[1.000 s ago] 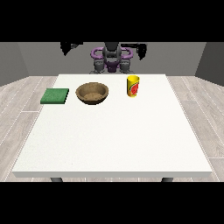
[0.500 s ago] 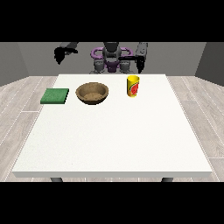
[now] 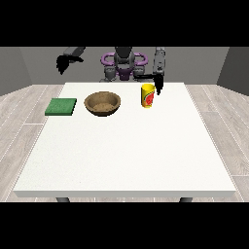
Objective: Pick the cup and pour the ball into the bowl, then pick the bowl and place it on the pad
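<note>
Hand at the view's right (image 3: 157, 83), finger spread unclear, holding nothing, should approach the yellow cup (image 3: 148, 96) from two o'clock.

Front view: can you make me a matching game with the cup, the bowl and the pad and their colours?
Things:
1. cup
2. bowl
3. pad

Colours:
A. green
B. yellow
C. brown

Pairs: 1-B, 2-C, 3-A
</note>
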### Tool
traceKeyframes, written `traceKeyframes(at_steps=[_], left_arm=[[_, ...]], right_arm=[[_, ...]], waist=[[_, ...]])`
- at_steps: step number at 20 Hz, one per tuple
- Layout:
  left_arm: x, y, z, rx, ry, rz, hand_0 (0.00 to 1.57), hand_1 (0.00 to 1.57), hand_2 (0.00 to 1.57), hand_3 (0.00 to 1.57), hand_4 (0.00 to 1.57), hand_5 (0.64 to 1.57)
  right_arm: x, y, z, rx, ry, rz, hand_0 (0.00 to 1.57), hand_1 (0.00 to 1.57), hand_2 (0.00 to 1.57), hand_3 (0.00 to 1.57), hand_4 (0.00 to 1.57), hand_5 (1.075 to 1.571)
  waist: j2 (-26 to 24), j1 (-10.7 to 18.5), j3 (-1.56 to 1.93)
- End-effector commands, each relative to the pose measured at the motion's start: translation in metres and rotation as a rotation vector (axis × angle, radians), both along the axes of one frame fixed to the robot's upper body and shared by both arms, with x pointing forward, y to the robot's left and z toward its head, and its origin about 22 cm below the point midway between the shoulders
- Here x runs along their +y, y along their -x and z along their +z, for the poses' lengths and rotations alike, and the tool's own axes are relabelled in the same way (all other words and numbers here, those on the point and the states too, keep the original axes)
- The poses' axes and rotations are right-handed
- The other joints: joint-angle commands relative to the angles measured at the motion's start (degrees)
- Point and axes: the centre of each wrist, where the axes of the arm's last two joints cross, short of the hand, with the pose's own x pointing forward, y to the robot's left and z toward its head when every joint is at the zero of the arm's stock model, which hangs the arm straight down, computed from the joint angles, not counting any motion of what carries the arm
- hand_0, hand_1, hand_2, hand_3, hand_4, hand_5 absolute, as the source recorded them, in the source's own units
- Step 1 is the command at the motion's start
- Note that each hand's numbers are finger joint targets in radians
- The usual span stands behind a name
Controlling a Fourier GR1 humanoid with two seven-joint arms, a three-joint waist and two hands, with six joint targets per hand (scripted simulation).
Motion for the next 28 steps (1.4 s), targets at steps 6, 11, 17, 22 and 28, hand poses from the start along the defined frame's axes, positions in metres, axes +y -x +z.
traceKeyframes(at_steps=[6,11,17,22,28], left_arm=[[-0.004,-0.012,-0.030,0.017,-0.066,0.136,0.76,0.76,0.00,0.00,0.00,1.453],[-0.016,-0.001,-0.047,-0.024,-0.222,0.151,1.31,1.31,1.57,1.57,1.17,1.556],[-0.014,-0.031,-0.026,-0.025,-0.344,0.193,1.30,1.30,1.57,1.57,1.23,1.548],[-0.032,-0.053,-0.003,0.068,-0.622,0.211,1.32,1.32,1.57,1.57,1.23,1.552],[0.001,-0.070,0.004,0.058,-1.107,0.233,1.27,1.27,1.57,1.54,1.17,1.564]], right_arm=[[-0.023,0.003,0.002,-0.046,0.008,0.059,0.00,0.00,0.00,0.00,0.27,1.567],[-0.060,-0.003,0.010,-0.084,-0.003,0.005,0.00,0.00,0.00,0.00,0.22,1.569],[-0.089,-0.006,0.028,-0.041,0.003,0.039,0.00,0.00,0.00,0.00,0.36,1.570],[-0.084,-0.019,0.035,0.113,0.026,0.010,0.00,0.00,0.00,0.00,0.49,1.571],[-0.067,-0.034,0.035,0.139,0.033,-0.012,0.00,0.00,0.00,0.00,0.60,1.567]], waist=[[3.41,-4.32,0.00],[5.63,-3.67,0.02],[3.06,-4.14,0.03],[-6.82,-3.05,0.17],[-8.52,-1.98,0.39]])
